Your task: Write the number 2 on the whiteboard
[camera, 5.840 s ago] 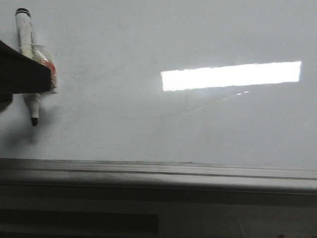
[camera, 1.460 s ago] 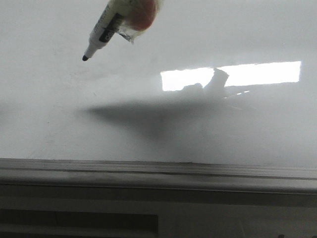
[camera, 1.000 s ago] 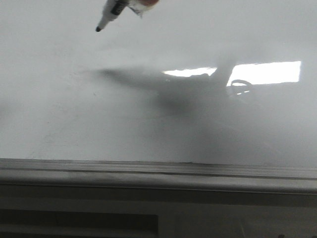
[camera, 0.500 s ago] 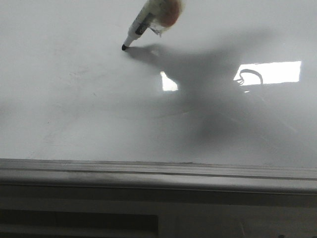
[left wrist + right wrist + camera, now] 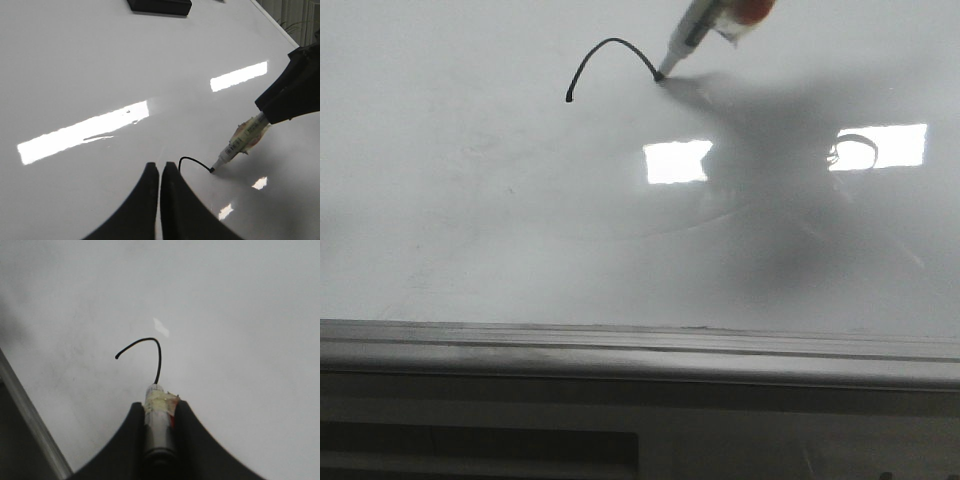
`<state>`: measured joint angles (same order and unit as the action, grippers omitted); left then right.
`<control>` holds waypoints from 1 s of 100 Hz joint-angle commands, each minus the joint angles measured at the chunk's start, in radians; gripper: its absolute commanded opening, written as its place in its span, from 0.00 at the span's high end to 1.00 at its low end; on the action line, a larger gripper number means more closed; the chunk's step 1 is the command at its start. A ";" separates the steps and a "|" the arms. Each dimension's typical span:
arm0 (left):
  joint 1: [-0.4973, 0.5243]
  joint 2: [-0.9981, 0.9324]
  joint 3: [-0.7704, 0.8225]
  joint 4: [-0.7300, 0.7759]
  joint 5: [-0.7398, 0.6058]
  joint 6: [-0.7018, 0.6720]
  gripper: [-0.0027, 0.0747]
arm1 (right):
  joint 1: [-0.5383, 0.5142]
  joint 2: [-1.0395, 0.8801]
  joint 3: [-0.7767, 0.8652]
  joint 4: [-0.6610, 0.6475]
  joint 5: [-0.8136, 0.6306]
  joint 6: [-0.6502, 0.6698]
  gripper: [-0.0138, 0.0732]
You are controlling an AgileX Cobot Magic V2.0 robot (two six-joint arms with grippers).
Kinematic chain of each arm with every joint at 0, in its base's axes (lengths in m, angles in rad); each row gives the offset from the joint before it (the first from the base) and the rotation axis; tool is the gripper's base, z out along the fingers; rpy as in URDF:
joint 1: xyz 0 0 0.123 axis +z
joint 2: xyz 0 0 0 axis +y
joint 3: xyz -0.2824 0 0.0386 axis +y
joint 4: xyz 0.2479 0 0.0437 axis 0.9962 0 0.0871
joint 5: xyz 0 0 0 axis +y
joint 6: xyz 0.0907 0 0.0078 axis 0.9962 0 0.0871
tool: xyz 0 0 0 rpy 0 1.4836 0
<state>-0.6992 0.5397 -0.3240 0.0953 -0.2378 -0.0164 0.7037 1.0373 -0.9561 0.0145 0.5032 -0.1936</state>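
Only the rounded top of the number 2 [image 5: 610, 55] is drawn, upper centre of the whiteboard [image 5: 470, 230] in front view; diagonal and base remain. I see the right gripper [image 5: 159, 410] clamped on the marker [image 5: 695, 35], tip touching. Left gripper [image 5: 159, 172] together, empty.

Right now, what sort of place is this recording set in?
Probably an indoor lab or office bench: a large glossy whiteboard lying flat, rectangular ceiling-light glare on it, and a marker in the right gripper drawing.
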 commanded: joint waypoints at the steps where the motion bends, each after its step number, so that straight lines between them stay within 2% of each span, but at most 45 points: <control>1: 0.003 0.002 -0.028 -0.010 -0.085 -0.008 0.99 | -0.007 -0.013 0.001 0.008 -0.016 -0.004 0.92; 15: 0.003 0.002 -0.028 -0.010 -0.085 -0.008 0.99 | 0.040 0.022 0.045 0.029 -0.097 -0.004 0.92; 42: 0.003 0.002 -0.028 -0.010 -0.085 -0.008 0.99 | 0.128 0.111 0.045 0.029 -0.144 -0.002 0.92; 66: 0.003 0.002 -0.028 -0.005 -0.085 -0.008 0.99 | 0.102 0.047 0.045 -0.022 -0.027 0.021 0.90; 76: 0.003 0.002 -0.028 -0.003 -0.085 -0.008 0.99 | 0.078 -0.006 0.045 -0.071 0.060 0.092 0.90; 85: 0.003 0.002 -0.028 0.002 -0.085 -0.006 0.99 | 0.073 -0.052 0.051 -0.082 0.136 0.100 0.90; 100: 0.003 0.002 -0.028 0.002 -0.085 -0.006 0.99 | 0.073 -0.094 0.068 -0.083 0.131 0.108 0.90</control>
<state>-0.6992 0.5397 -0.3240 0.0993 -0.2378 -0.0164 0.7855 0.9686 -0.8684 -0.0304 0.6666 -0.0926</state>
